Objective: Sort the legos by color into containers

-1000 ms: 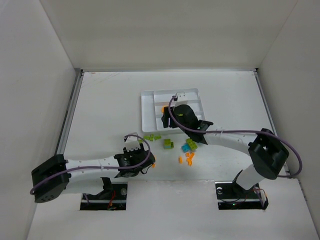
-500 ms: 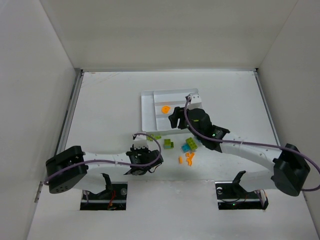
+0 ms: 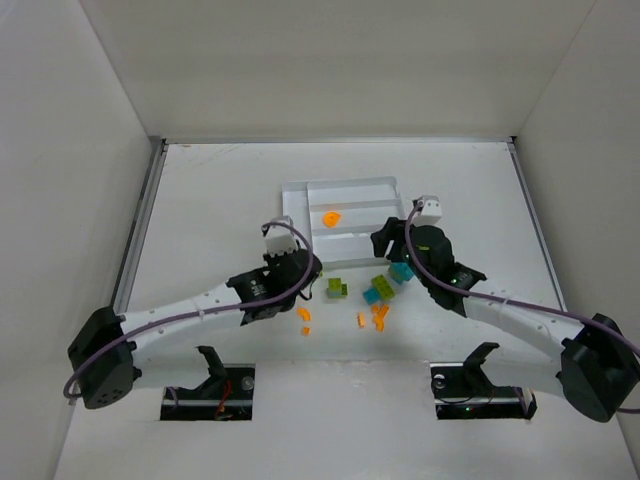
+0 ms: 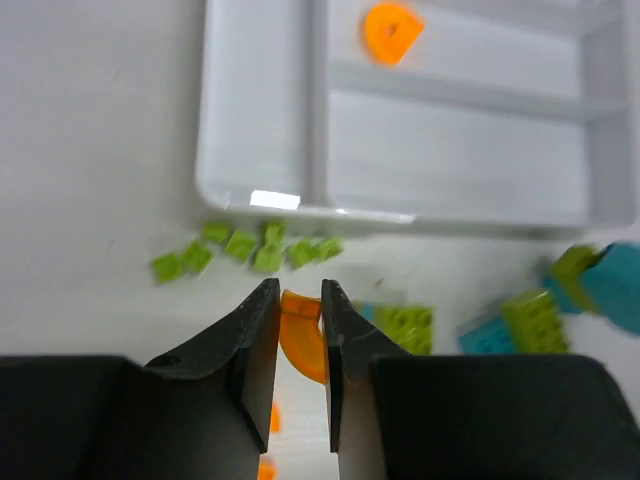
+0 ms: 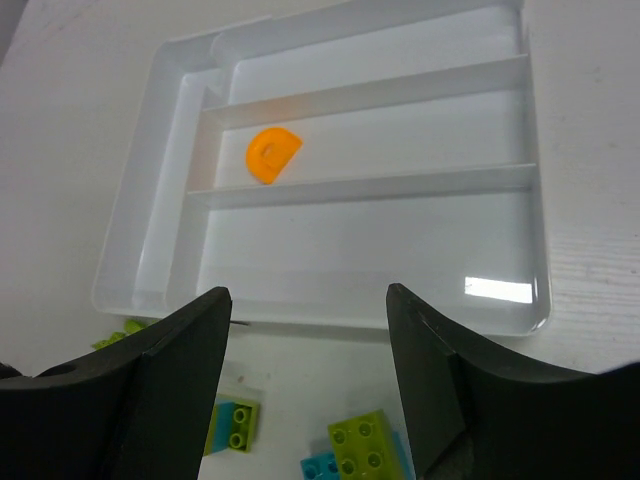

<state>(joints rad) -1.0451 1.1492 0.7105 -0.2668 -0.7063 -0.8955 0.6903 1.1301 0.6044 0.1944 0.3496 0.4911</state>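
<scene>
- Top view: the white tray (image 3: 296, 215) lies on the tabletop (image 3: 210, 200), beyond both arms.
- One orange half-round lego (image 3: 331, 216) lies in the middle cross compartment of the tray.
- The left hand (image 3: 308, 270) is near the near left corner of the tray. Its black body hides the fingers, so this view does not show what it holds.
- The right hand (image 3: 384, 240) is at the near right part of the tray.
- Loose legos lie on the tabletop between the arms. There is a lime brick (image 3: 336, 288), a teal and lime group (image 3: 380, 288) and small orange pieces (image 3: 378, 316). Two orange bits (image 3: 305, 320) lie near the left arm.
- Left wrist view: the left hand (image 4: 299, 290) is narrow and pinches an orange curved lego (image 4: 303, 340) between its fingers.
- A row of small lime pieces (image 4: 245, 250) lies just beyond the fingertips, between the hand and the tray (image 4: 255, 150).
- The lime brick (image 4: 405, 325) lies to the right of the fingers. Teal pieces (image 4: 620, 285) lie further right and are blurred.
- The orange half-round lego (image 4: 390, 30) is far ahead inside the tray.
- Right wrist view: the right hand (image 5: 305, 300) stands wide, with no lego between its fingers.
- The tray (image 5: 170, 200) lies straight ahead. The orange half-round lego (image 5: 272, 153) rests between its two dividing walls.
- A lime brick with studs (image 5: 362, 445) and a teal brick (image 5: 320, 468) lie low between the fingers, on the tabletop outside the tray.
- One more lime brick (image 5: 238, 425) is partly behind the left finger.
</scene>
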